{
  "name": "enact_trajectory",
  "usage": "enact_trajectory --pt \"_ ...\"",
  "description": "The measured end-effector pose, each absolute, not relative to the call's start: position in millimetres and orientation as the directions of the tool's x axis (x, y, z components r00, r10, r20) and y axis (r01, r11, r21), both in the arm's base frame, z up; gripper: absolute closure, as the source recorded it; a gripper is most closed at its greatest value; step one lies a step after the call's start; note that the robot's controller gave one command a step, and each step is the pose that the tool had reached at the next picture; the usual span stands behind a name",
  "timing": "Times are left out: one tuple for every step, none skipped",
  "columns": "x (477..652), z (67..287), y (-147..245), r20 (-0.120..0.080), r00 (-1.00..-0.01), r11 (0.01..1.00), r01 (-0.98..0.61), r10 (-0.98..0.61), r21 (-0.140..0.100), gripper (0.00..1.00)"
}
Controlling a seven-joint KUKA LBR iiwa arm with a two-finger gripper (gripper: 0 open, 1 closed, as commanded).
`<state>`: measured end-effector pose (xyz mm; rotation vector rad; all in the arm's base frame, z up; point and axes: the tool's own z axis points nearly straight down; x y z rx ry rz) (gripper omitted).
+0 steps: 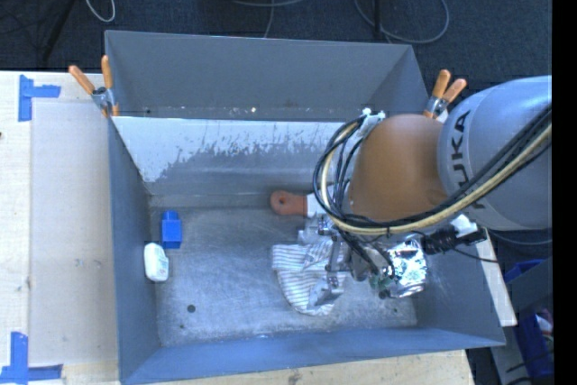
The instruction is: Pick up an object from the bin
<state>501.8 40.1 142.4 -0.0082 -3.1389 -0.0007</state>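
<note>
Bin [135,185] floor, L side: blue block [171,230] w/ a small white item [156,262] just beside it, toward the front. Mid-floor, at the foot of the back wall: brown piece [287,203], R end hidden by the arm's cables. Centre-R: crumpled white striped cloth [296,270]. Gripper [329,282] is down at the cloth's R part, touching it; can't tell if it's open or closed, or whether it grips the cloth. Just R of it, near the R wall: crumpled foil [411,270].

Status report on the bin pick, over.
Claw over striped white cloth, bin centre-right. Crumpled silvery thing close beside. Blue block far left, apart.
</note>
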Motion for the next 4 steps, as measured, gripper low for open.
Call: enact_trajectory --pt "501.8 142.4 40.1 0.003 -1.0 1.0 0.005 0.005 0.0 0.0" --pt "520.2 78.8 42.4 0.023 -0.875 0.875 -0.484 -0.484 0.005 1.0" --pt "520.2 78.8 42.3 0.023 -0.875 0.876 -0.483 -0.483 0.005 1.0" --pt "493.5 236.2 27.9 0.001 -0.708 0.708 -0.706 -0.706 0.003 1.0"
